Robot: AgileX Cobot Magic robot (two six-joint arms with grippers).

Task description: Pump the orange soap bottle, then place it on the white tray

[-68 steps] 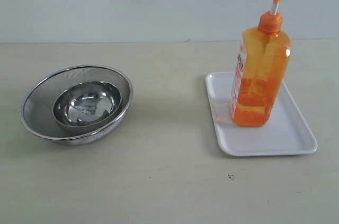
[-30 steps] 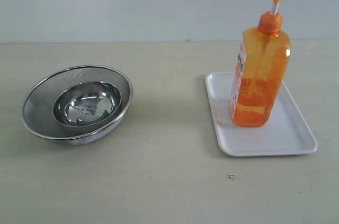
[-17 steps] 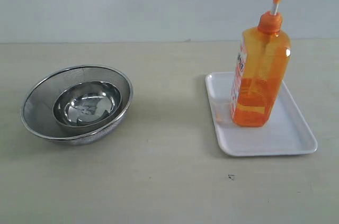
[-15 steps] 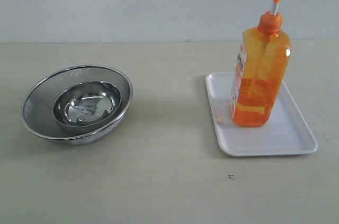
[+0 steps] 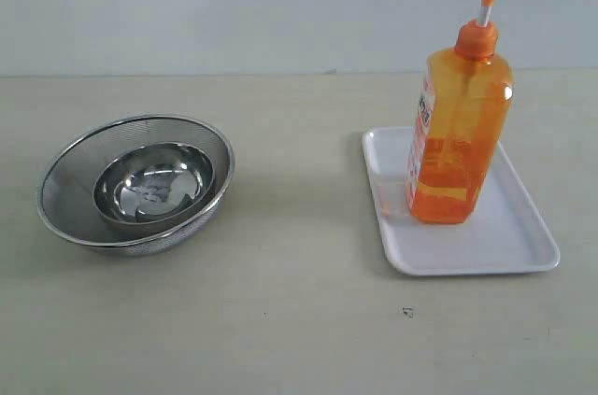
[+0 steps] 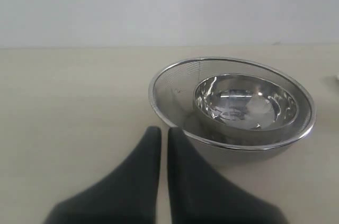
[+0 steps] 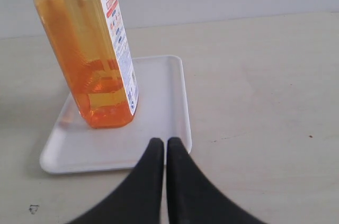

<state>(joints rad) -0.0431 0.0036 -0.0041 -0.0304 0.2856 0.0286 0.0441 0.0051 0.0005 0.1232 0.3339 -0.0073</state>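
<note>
The left gripper came down over the last couple of seconds; the right one stayed still. The soap bottle (image 5: 458, 134) stands upright on the tray (image 5: 519, 227), just ahead of the right gripper (image 7: 159, 147), which is clenched on nothing. The left gripper (image 6: 159, 136) is pinched empty too, with the strainer (image 5: 65, 180) just ahead of it. Looks done to me. There's bare table (image 5: 299, 320) around both grippers, and the tray rim is close by the right tips.
</note>
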